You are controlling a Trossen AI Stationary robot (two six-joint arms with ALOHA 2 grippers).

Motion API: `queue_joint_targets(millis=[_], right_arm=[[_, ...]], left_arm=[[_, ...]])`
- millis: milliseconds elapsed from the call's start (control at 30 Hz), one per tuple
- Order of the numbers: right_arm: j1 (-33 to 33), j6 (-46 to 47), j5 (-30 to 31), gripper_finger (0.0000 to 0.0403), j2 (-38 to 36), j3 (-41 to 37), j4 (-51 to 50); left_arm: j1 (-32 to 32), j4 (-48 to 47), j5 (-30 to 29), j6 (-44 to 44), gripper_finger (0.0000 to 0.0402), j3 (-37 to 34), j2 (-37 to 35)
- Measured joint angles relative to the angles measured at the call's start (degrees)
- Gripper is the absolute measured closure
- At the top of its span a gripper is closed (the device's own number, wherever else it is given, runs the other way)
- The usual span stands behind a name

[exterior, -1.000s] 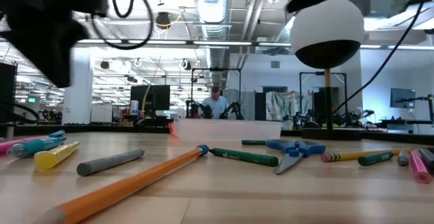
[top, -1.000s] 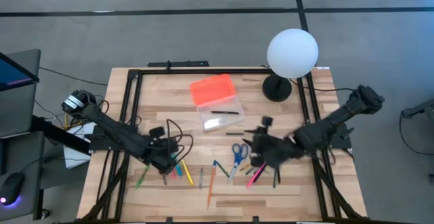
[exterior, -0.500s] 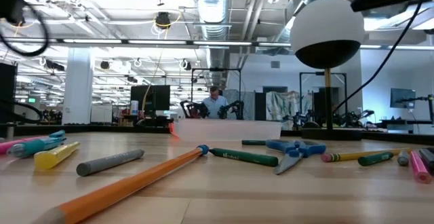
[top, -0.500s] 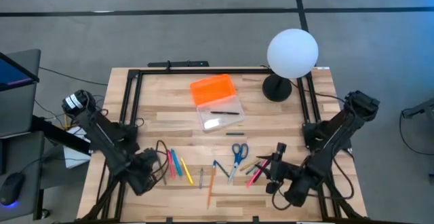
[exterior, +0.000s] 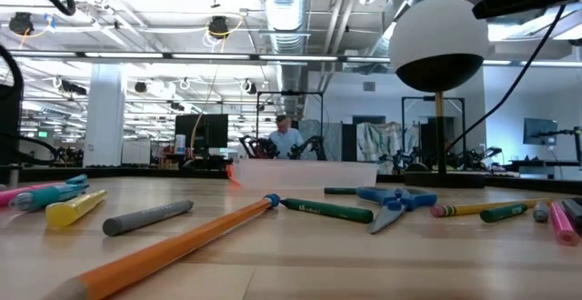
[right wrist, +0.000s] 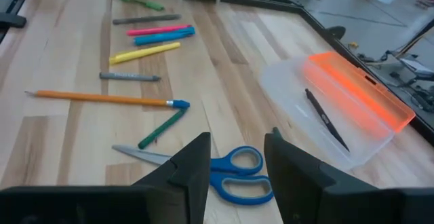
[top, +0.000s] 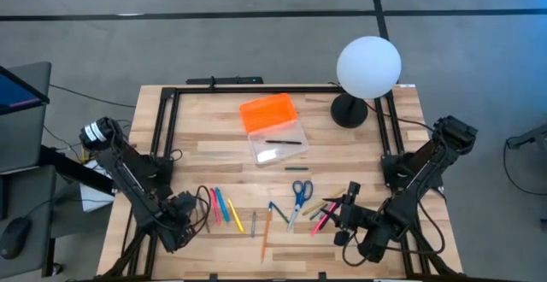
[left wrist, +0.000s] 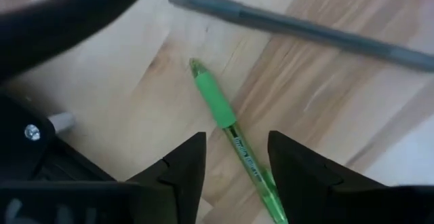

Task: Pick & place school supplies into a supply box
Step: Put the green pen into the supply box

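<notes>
The supply box [top: 277, 143] is a clear tray lying on the table's far middle, with its orange lid [top: 267, 111] open behind it and one black pen [right wrist: 325, 121] inside. Pens, pencils and markers [top: 224, 207] and blue-handled scissors [top: 299, 192] lie in a row along the near half. My left gripper [top: 175, 228] points down at the near left, open, its fingers [left wrist: 183, 170] on either side of a green pen [left wrist: 220, 112] lying flat, not touching it. My right gripper [top: 342, 220] hangs open over the near right, beside the scissors [right wrist: 227, 166], holding nothing.
A white globe lamp [top: 367, 67] on a black foot stands at the far right corner. Black frame rails [top: 162, 145] run along the table's left, right and far sides. A grey pen [left wrist: 305, 27] lies just to the right of the green one. A person sits in the room behind.
My left gripper has gone from the pink, blue and yellow pens toward the table's near left corner, sinking and rolling its wrist. My right gripper has gone from beside the scissors toward the near right edge and dropped lower. The supplies lie where they were.
</notes>
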Motion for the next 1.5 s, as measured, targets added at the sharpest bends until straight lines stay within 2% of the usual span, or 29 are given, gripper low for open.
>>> queue_joint_targets(millis=[267,733,900,1100,1333,1500], right_arm=[[0.0,0.0,0.0,0.0269,0.0,0.0,0.2],[0.0,0.1,-1.1,0.0269,0.0,0.0,0.5],[0.0,0.1,-1.4,0.0269,0.0,0.0,0.9],[0.0,0.0,-1.4,0.0269,0.0,0.1,1.0],[0.0,0.0,-1.4,0.0269,0.0,0.1,1.0],[0.0,0.0,-1.4,0.0268,0.0,0.1,0.9]], left_arm=[[0.2,0.0,5.0,-0.6,0.0234,0.0,4.0],[0.3,5.6,5.7,-0.9,0.0239,-1.7,5.1],[0.3,13.7,7.1,-2.4,0.0259,-6.8,3.9],[0.3,13.9,5.9,0.3,0.0286,-6.4,3.2],[0.3,13.6,4.8,2.1,0.0344,-6.3,2.9],[0.9,13.5,3.7,6.9,0.0375,-6.3,2.9]])
